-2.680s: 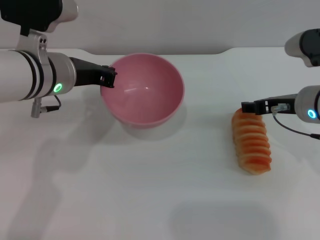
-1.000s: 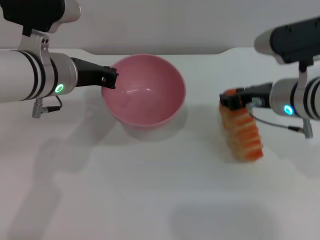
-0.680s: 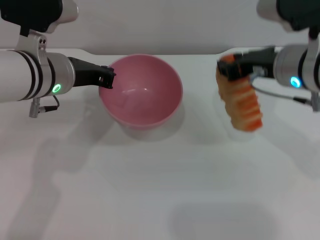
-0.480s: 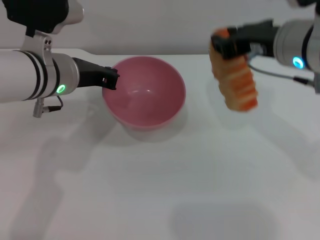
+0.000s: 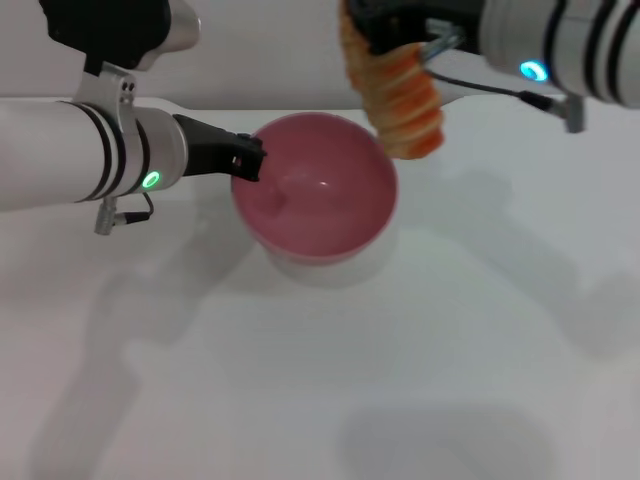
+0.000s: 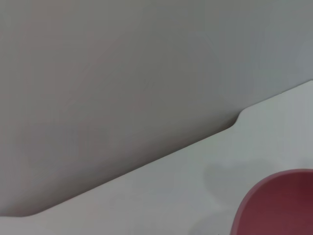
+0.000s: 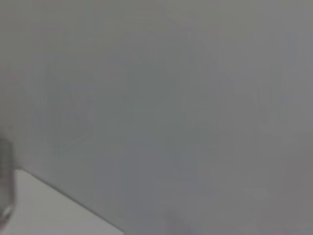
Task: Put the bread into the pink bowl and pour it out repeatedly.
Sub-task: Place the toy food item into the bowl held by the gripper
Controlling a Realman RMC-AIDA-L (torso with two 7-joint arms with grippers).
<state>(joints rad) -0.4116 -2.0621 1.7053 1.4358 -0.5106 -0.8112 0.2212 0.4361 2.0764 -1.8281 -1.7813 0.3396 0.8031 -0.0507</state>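
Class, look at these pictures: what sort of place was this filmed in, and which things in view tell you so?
Probably a robot test bench or lab rather than a kitchen. A plain white table stands against a bare grey wall, and on the table there is only a pink bowl, held at its rim by the left gripper, while the right gripper carries the bread above it.

White table (image 5: 420,330) fills most of the head view, from lower edge up to a far edge across the upper part of the frame. Surface plain, matte, unmarked. Soft grey shadows lie on it: a long one at lower left, a faint rounded patch at lower centre, another at right of centre.

Far edge has a stepped notch at upper right; the same notch shows right of centre in the left wrist view, table (image 6: 186,186) running diagonally from lower left to right.

Grey wall (image 5: 270,50) behind the table, plain, featureless. Wall (image 6: 122,73) fills the upper left wrist view.

Right wrist view: almost all grey wall (image 7: 171,98); small pale wedge of table (image 7: 44,210) at lower left.
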